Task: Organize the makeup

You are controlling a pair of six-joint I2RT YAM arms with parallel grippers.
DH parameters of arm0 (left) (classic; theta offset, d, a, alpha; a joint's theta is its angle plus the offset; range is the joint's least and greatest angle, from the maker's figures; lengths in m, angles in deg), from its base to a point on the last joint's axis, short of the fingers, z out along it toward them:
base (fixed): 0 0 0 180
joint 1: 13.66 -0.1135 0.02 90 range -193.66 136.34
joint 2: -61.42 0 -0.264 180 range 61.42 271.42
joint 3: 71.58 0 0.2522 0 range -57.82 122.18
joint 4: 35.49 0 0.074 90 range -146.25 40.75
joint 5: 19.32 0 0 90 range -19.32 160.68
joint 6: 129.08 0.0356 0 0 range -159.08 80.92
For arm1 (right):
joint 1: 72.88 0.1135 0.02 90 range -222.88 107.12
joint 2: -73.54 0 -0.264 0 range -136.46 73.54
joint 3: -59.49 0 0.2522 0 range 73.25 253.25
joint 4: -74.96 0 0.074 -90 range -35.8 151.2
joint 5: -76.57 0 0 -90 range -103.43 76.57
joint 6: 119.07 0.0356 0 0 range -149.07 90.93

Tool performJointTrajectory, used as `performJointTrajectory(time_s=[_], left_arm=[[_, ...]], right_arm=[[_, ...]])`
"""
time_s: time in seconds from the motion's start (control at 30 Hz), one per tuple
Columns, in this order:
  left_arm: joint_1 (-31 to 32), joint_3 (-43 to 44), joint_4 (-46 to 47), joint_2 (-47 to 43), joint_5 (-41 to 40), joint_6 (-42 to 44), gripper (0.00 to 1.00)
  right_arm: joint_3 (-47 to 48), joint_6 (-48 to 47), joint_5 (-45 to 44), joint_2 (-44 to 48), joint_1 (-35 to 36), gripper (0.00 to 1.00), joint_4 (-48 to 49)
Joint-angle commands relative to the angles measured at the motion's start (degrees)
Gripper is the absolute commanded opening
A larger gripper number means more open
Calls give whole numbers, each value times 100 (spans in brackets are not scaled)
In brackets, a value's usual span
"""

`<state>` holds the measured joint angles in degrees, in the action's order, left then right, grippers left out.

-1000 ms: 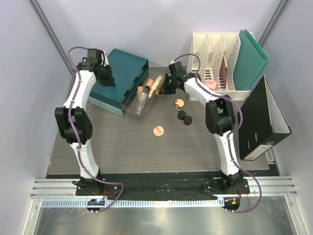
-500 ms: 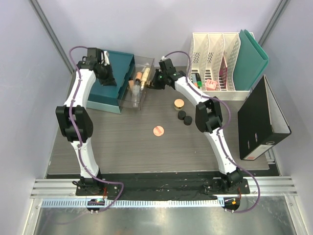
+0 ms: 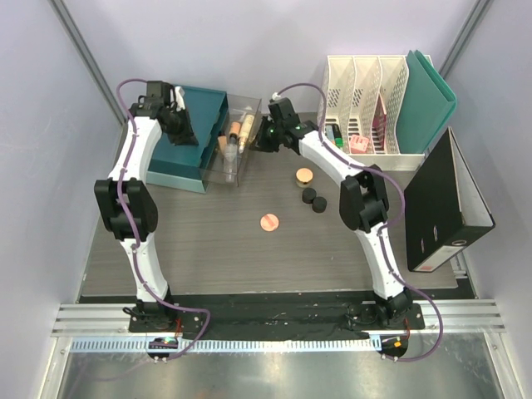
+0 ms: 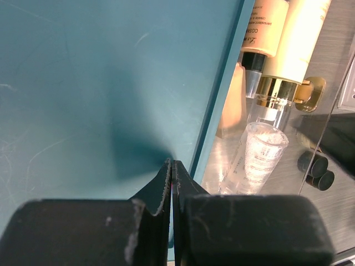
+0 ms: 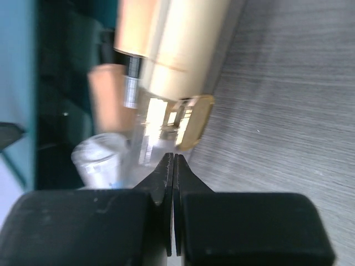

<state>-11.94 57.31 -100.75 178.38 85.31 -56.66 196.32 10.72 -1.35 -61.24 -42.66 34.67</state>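
Clear plastic tray (image 3: 233,140), upper centre of the overhead view, touching the right side of teal drawer unit (image 3: 199,116); contents: cream bottles (image 4: 297,39), peach bottle (image 4: 233,102), clear tube (image 4: 259,155), lying side by side

Loose on grey table (image 3: 199,241), right of centre: tan jar (image 3: 305,176), two black jars (image 3: 313,199) just below it, pink compact (image 3: 268,221) lower left of those, apart

Left gripper (image 4: 172,163): jaws pressed together, nothing held, over the teal top near its right edge

Right gripper (image 5: 173,158): jaws pressed together, nothing held, tips at the tray's right side by a gold cap

White file holders (image 3: 366,104), upper right
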Motion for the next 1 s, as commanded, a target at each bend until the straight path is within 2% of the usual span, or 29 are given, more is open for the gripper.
performJointTrajectory(time_s=[0.0,0.2,0.3,0.47,0.6,0.8,0.97], left_arm=[[-49,1,-325,212,13,97,0],[-49,-8,-351,256,83,141,0],[-40,-8,-360,265,119,167,0],[-40,-17,-404,292,145,229,0],[-49,-105,-378,283,224,238,0],[-49,-114,-369,300,321,255,0],[-49,-105,-369,318,374,264,0]], right_arm=[[138,-138,-153,646,-7,1,174],[936,73,470,-161,54,1,33],[1447,90,480,-540,124,1,-11],[1686,134,199,-646,160,1,147],[2133,353,356,-1031,160,1,306],[1923,784,901,-1199,283,1,1052],[1976,706,1104,-1200,494,1,1395]])
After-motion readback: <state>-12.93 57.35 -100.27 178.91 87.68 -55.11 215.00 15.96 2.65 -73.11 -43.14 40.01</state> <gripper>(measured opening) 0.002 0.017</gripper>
